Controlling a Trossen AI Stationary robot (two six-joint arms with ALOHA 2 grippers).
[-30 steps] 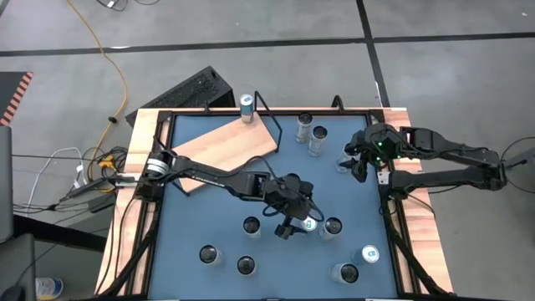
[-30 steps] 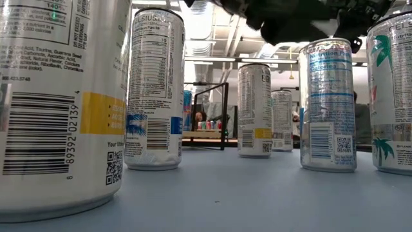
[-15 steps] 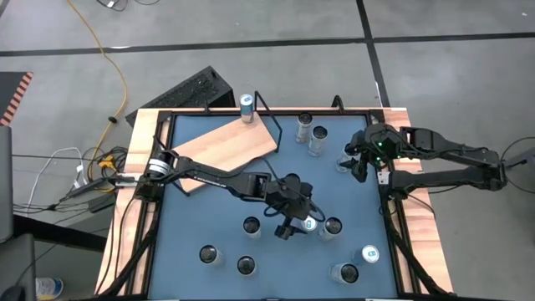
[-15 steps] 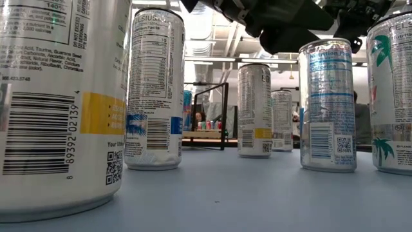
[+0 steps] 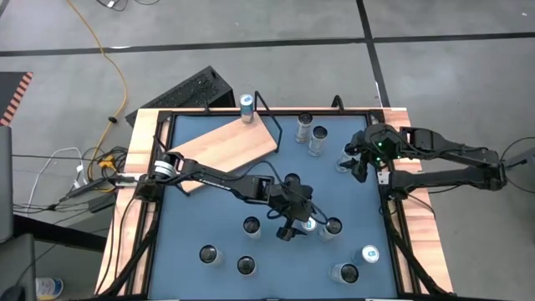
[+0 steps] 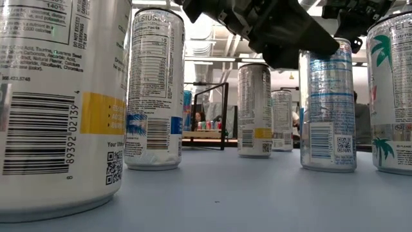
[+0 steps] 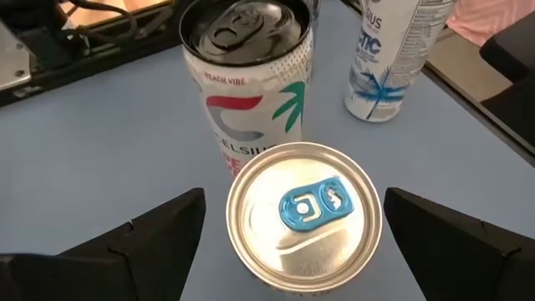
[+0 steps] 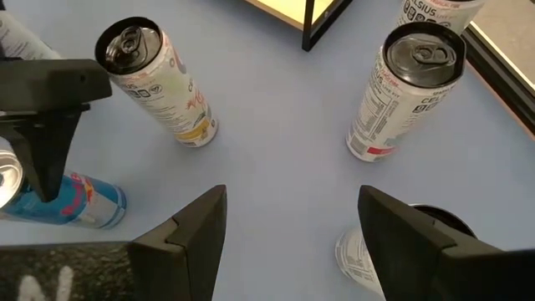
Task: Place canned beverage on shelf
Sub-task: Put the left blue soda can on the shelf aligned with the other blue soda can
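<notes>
While its fingers stand wide apart, left gripper (image 7: 288, 242) hangs over a silver can with a blue pull tab (image 7: 305, 217), fingers either side of it, not touching, pale-wood shelf board with black wire frame (image 5: 227, 144) well behind it, right gripper (image 8: 288, 221) parted near the table's right edge, holding nothing.

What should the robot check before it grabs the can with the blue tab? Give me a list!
1. Left gripper fingers wide open: ok.
2. Blue-tab can sits between the two fingers: ok.
3. Can stands upright: ok.
4. Neighbor can with the palm tree is clear of the fingers: ok, though it stands close behind.
5. Fingers low enough to grip the can's side: cannot tell.
6. Shelf has bare board for the can: ok, one can at its far end.
7. Right gripper waits away near the table's right edge: ok.
</notes>
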